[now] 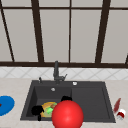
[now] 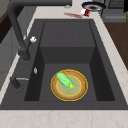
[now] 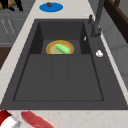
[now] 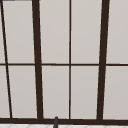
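In the front view a large red ball sits low in the middle, in front of the sink's near rim. My right hand peeks out just above the ball, mostly hidden behind it. My left hand shows as a dark shape at the basin's front left, beside the orange plate. That round orange plate lies on the floor of the deep basin and carries a green cucumber-like vegetable. The right side view shows the plate and the vegetable too.
A dark sink has a draining section on the right and a faucet at the back. A blue plate with a small item lies on the left counter. A red strip and a red-white cup lie on the right.
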Robot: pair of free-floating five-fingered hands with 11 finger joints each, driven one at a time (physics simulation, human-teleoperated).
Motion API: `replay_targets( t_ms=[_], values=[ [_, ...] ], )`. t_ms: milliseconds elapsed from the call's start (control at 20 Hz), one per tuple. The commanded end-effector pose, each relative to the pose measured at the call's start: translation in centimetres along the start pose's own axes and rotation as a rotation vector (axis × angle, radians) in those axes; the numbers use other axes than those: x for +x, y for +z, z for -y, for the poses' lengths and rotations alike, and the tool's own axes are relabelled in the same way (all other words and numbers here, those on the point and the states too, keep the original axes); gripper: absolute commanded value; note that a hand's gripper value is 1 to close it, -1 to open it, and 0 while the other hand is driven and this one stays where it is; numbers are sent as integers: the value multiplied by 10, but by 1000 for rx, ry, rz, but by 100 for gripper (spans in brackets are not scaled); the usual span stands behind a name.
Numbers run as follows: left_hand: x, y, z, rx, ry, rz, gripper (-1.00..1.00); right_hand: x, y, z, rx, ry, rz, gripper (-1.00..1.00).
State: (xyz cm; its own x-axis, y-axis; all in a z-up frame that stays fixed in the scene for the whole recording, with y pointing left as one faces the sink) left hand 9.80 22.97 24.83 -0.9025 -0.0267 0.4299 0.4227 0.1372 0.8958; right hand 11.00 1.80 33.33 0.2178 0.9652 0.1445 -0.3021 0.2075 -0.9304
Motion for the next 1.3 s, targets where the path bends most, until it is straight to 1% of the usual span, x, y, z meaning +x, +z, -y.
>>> replay_targets(
  t_ms=[0, 350, 700, 750, 800, 850, 900, 950, 1050, 1150, 1250],
  values=[
    [0, 0, 0, 0, 0, 0, 0, 14, -1, -11, 34, 52, 42, 100],
    [0, 0, 0, 0, 0, 0, 0, 35, -1, -31, 76, 78, 57, 100],
    [0, 0, 0, 0, 0, 0, 0, 55, 0, -51, 123, 97, 54, 100],
    [0, 0, 0, -2, 0, -4, 0, 58, 0, -54, 129, 99, 53, 100],
    [0, 1, 1, -9, 2, -18, 0, 59, -1, -56, 128, 100, 54, 100],
    [0, 3, 2, -10, 3, -25, 0, 60, -1, -58, 125, 101, 55, 100],
    [-1, 5, 2, -12, 3, -31, 0, 61, -4, -61, 114, 96, 54, 100],
    [-1, 6, 3, -13, 4, -36, 0, 62, -13, -61, 94, 89, 54, 100],
    [-2, 9, 3, -16, 4, -46, 0, 62, -30, -57, 94, 65, 58, 100],
    [-2, 12, 4, -19, 4, -52, 0, 66, -48, -57, 124, 54, 32, 100],
    [-2, 13, 4, -21, 4, -57, 0, 68, -62, -58, 145, 56, 27, 100]
  ],
)
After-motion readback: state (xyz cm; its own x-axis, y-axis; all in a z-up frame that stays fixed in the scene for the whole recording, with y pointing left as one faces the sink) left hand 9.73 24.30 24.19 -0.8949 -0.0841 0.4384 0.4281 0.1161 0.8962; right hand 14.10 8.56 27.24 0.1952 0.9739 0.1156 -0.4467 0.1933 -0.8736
